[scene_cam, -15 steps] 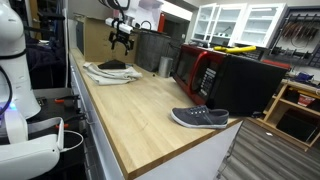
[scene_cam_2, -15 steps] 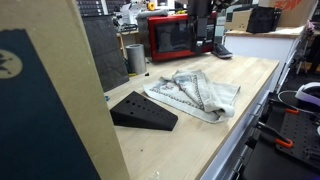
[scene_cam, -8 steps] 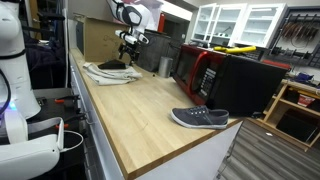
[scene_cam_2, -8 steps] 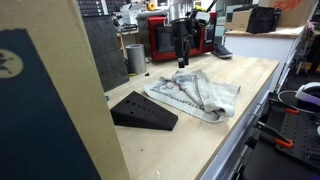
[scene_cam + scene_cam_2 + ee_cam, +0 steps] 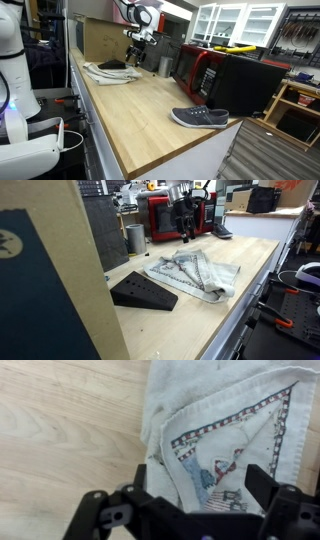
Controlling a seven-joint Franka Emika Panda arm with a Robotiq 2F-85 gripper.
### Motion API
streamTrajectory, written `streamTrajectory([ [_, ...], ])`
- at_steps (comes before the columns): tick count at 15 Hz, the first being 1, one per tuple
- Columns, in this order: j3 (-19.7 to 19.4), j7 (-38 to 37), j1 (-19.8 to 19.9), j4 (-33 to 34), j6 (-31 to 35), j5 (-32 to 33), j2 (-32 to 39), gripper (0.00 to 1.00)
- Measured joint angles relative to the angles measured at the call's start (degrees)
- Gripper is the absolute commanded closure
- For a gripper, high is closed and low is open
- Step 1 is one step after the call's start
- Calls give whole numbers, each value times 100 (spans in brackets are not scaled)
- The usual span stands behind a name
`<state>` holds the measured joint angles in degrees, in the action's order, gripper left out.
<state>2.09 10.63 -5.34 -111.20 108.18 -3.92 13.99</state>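
1. Black wedge-shaped block (image 5: 142,290): the nearest item in an exterior view. It is laid flat on the wooden surface (image 5: 190,328), near one end of the cloth and well apart from the claw.
2. Cloth (image 5: 195,272): pale, rumpled and partly folded, with a checked border and a printed figure. It is spread on the surface beyond the block and is recorded in both exterior views (image 5: 108,71). In the wrist view (image 5: 235,420) it fills the upper right of the picture, and bare wood (image 5: 60,420) is shown to its left.
3. Claw (image 5: 184,240): its fingers are spread wide apart and nothing is held between them. It is hung above the far part of the cloth, clear of it and not touching. In the wrist view (image 5: 198,482) the bordered panel of the cloth is framed directly between the two fingers. The cloth is thus placed straight beneath the claw, and one edge of it is seen just inside one finger.
4. Metal cup (image 5: 135,237): stood upright on the surface behind the cloth, to one side of the claw and apart from it.
5. Red microwave (image 5: 165,218): set at the back of the surface, behind the claw.
6. Grey shoe (image 5: 222,230): the farthest item, rested at the far end of the surface (image 5: 200,118), well apart from both claw and cloth.
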Motion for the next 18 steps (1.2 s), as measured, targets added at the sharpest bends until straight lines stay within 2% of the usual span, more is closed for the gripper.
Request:
streamTrajectory([
  [6, -3, 0, 127, 53, -359, 290, 324, 0],
  [7, 18, 0, 126, 52, -364, 290, 387, 3],
  [8, 41, 0, 122, 51, -365, 290, 446, 27],
  [10, 75, 0, 105, 51, -366, 290, 546, 29],
  [18, 79, 0, 145, 104, -436, 344, 634, 91],
])
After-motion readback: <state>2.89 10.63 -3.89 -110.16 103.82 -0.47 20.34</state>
